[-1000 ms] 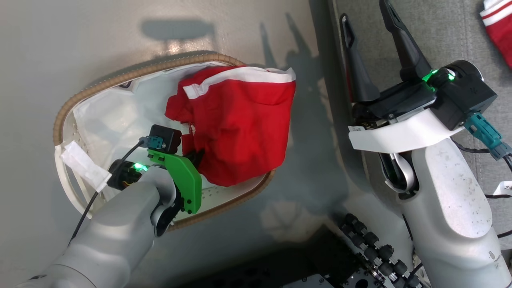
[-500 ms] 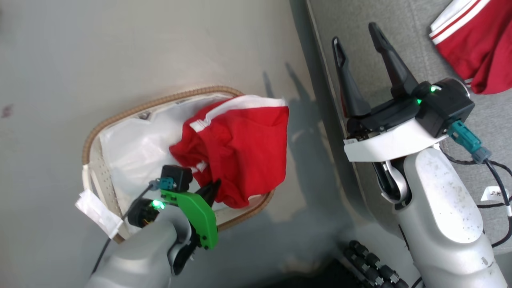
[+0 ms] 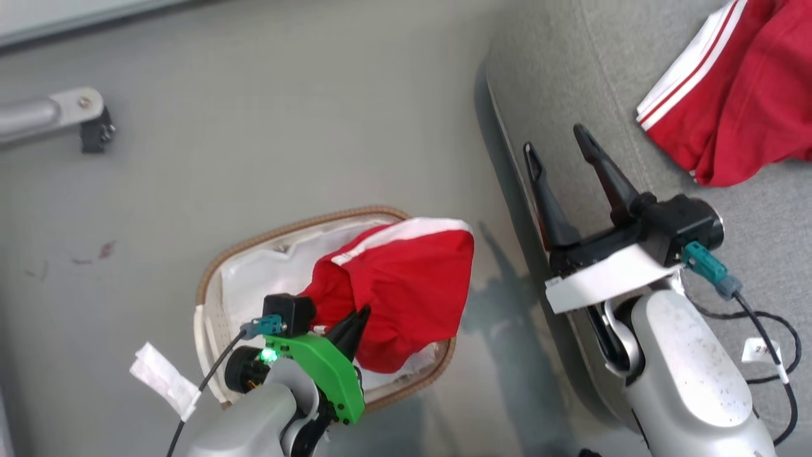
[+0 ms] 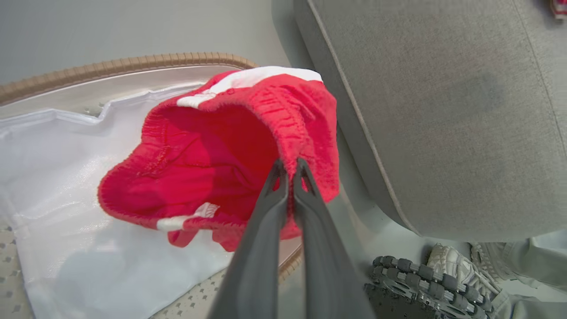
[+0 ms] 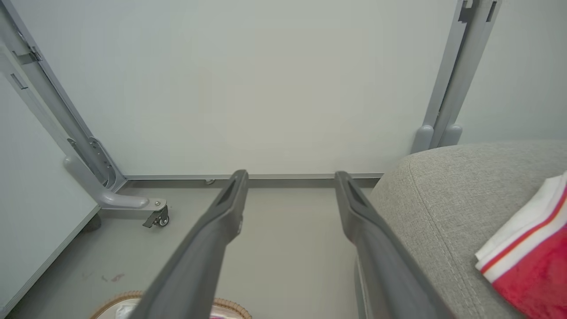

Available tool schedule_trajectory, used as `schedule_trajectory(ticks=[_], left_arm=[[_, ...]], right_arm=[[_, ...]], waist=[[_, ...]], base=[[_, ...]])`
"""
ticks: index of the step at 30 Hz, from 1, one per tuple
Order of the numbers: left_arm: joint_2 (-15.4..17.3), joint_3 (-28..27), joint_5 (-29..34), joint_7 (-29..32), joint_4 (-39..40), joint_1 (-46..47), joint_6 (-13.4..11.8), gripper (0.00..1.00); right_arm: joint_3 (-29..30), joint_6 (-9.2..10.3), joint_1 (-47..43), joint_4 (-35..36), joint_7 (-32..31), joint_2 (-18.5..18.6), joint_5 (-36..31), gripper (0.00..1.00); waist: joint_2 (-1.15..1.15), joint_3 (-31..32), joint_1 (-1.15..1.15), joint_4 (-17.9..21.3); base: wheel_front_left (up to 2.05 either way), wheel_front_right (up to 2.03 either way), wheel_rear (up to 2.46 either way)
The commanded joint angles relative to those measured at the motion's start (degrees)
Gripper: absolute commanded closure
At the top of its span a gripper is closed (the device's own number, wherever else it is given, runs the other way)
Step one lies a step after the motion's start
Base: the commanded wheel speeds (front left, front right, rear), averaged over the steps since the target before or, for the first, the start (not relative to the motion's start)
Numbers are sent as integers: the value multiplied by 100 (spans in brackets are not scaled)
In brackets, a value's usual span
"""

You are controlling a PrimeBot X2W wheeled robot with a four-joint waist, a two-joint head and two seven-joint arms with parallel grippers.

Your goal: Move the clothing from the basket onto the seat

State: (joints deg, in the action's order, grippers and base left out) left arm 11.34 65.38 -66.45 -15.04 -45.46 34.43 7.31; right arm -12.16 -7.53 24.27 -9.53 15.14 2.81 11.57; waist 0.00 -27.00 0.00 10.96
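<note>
Left wrist view: left gripper [image 4: 290,163] clamped on the waistband of the shorts [image 4: 212,155], over the basket [image 4: 119,66]. Right gripper [image 3: 554,139] — fingers spread wide, empty — hangs by the seat [image 3: 571,63].

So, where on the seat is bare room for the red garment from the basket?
Bare grey seat lies between its left edge and the red garment already there. It is bare nearer too, where the open right fingers hover.
</note>
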Motion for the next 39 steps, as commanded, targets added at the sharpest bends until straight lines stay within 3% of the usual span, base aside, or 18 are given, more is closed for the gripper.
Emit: schedule_trajectory(ticks=[1, 14, 20, 30, 39], left_arm=[[-15, -191, 170, -17, 108, -178, 26, 100], [-143, -1832, 1531, -12, 1378, -988, 26, 100], [-295, -2424, 1810, -12, 2024, -1141, 26, 100], [-402, -2809, 2116, -12, 2879, -829, 26, 100], [-510, -2932, 2222, -12, 3157, -611, 26, 100]], right_arm=[[15, 8, -163, -40, 1, 22, -41, 0], [86, 8, -759, -239, 1, 21, -123, 0], [70, 8, -1006, -315, 2, 21, -141, 0], [15, 8, -1336, -413, 1, 21, -165, 0], [-353, 8, -1509, -573, 1, 20, -366, 0]], waist=[[0, 628, 0, -256], [0, 1496, 0, -549], [0, 1807, 0, -669], [0, 2134, 0, -814], [0, 2271, 0, -903]], base=[[0, 0, 0], [0, 0, 0], [0, 0, 0], [0, 0, 0], [0, 0, 0]])
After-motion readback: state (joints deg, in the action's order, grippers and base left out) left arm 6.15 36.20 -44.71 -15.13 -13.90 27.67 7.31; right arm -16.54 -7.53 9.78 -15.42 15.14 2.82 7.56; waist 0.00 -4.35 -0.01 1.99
